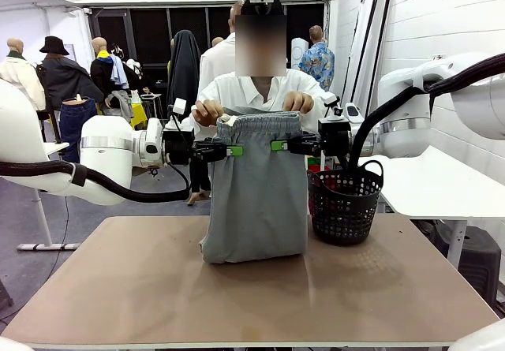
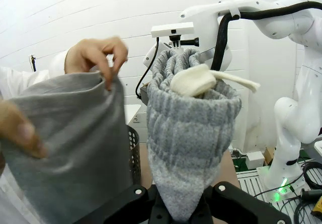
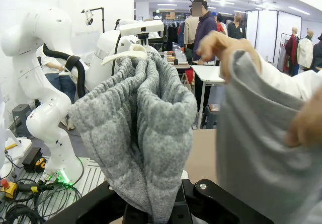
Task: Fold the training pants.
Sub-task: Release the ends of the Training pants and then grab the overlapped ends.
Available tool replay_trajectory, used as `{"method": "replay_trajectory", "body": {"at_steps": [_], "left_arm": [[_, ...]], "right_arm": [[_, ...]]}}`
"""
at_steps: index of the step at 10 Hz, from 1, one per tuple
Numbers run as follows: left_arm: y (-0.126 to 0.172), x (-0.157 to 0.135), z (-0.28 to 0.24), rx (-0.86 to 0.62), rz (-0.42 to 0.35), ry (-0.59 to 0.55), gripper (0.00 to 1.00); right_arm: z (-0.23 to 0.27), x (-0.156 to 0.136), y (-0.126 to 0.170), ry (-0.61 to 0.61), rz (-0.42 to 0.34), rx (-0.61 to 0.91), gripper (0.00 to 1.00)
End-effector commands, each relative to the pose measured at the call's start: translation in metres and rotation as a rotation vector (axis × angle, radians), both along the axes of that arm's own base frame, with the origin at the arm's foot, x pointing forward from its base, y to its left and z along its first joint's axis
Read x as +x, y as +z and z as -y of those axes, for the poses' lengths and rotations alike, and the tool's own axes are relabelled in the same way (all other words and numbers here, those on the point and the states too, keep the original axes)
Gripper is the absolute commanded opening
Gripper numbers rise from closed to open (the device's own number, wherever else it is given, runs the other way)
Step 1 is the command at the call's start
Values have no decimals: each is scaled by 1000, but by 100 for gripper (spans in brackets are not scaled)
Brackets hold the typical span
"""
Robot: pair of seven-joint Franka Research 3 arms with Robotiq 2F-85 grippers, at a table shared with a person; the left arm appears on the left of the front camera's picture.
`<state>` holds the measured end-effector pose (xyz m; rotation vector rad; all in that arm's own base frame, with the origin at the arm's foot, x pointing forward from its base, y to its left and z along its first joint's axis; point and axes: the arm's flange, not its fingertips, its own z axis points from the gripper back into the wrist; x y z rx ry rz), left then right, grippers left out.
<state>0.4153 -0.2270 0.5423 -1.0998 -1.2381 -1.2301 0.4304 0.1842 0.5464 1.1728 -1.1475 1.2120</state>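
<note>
Pale brown tabletop (image 1: 118, 288) fills the foreground of a bright workshop, with a white brick wall (image 1: 426, 20) on the right and dark windows (image 1: 150, 31) along the back. A second, white table (image 1: 430, 181) stands close beyond the right edge. The near half of the brown surface and its whole left side lie bare, leaving open room there. A black perforated basket (image 1: 345, 201) sits toward the far right, just beside the cloth; whether they touch cannot be told.

Light-grey training pants (image 1: 256, 193) hang upright over the middle of the table as a narrow folded column. The lower end rests on the surface and bunches slightly there. The gathered elastic waistband is at the top, and the jersey looks soft and plain.

A person in a white shirt (image 1: 252, 91) at the far side pinches the smooth cloth behind the waistband with one hand (image 1: 207, 112) and the other hand (image 1: 299, 101). Just below, the left gripper (image 1: 233, 151) is clamped on the left edge of the pants and the right gripper (image 1: 278, 144) on the right edge, both level and pointing inward.

In the left wrist view, ribbed grey fabric rises in a thick bundle from between the closed fingers, with a white drawstring (image 2: 201, 80) lying across its top. The right wrist view shows a similar bundle squeezed between that gripper's fingers
</note>
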Motion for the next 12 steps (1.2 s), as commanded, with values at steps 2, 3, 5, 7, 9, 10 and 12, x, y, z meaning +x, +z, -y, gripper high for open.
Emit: {"method": "replay_trajectory", "body": {"at_steps": [2,3,5,7,9,10,12], "left_arm": [[3,-2,0,-12,-1,10,0],[3,-2,0,-12,-1,10,0],[3,-2,0,-12,-1,10,0],[3,-2,0,-12,-1,10,0],[3,-2,0,-12,-1,10,0],[3,-2,0,-12,-1,10,0],[3,-2,0,-12,-1,10,0]], "right_arm": [[0,-3,1,13,1,8,0],[0,-3,1,13,1,8,0],[0,-3,1,13,1,8,0],[0,-3,1,13,1,8,0],[0,-3,1,13,1,8,0],[0,-3,1,13,1,8,0],[0,-3,1,13,1,8,0]]}}
